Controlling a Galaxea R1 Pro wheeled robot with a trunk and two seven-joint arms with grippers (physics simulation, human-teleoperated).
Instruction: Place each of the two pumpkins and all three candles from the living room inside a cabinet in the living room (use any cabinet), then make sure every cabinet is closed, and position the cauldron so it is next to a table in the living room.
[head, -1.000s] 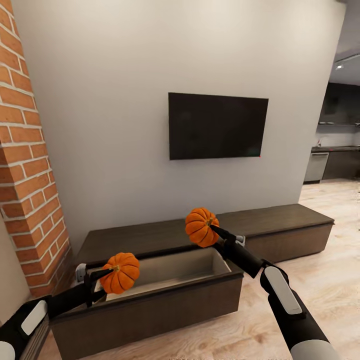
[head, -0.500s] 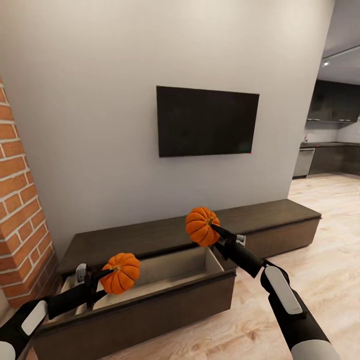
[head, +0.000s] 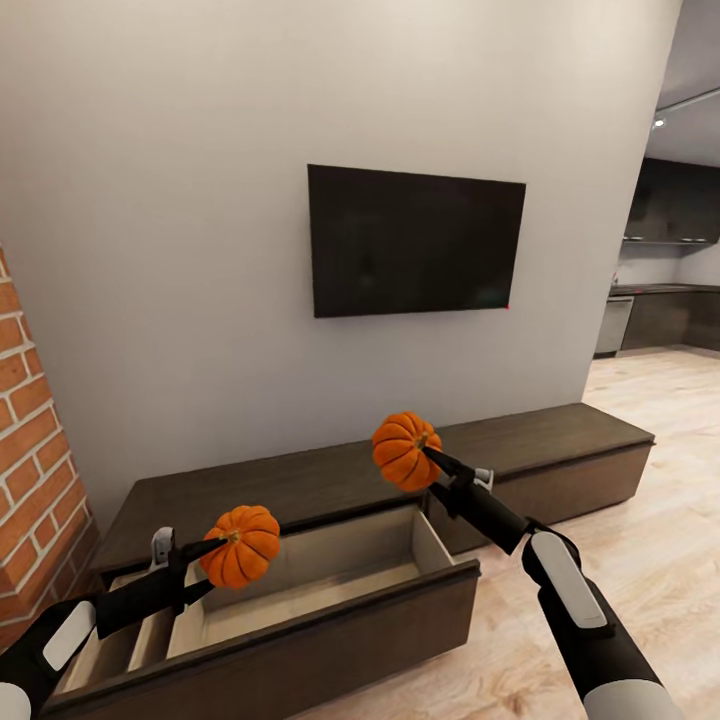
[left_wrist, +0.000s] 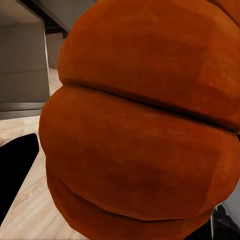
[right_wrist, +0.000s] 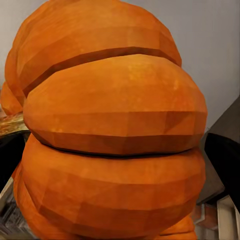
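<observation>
The left pincer (head: 205, 553) is pinching one pumpkin (head: 240, 545) above the open drawer (head: 300, 590) of the cabinet (head: 330, 480). The right pincer (head: 428, 455) is pinching the other pumpkin (head: 404, 451) over the cabinet top, near the drawer's right end. A dark television (head: 415, 240) is hanging on the wall above.

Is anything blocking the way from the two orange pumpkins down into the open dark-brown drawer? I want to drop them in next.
Nothing visible does. The left gripper holds one ribbed orange pumpkin above the open dark-brown wooden drawer; the right gripper holds the other orange pumpkin above its back corner. The visible part of the drawer's interior looks bare.
</observation>
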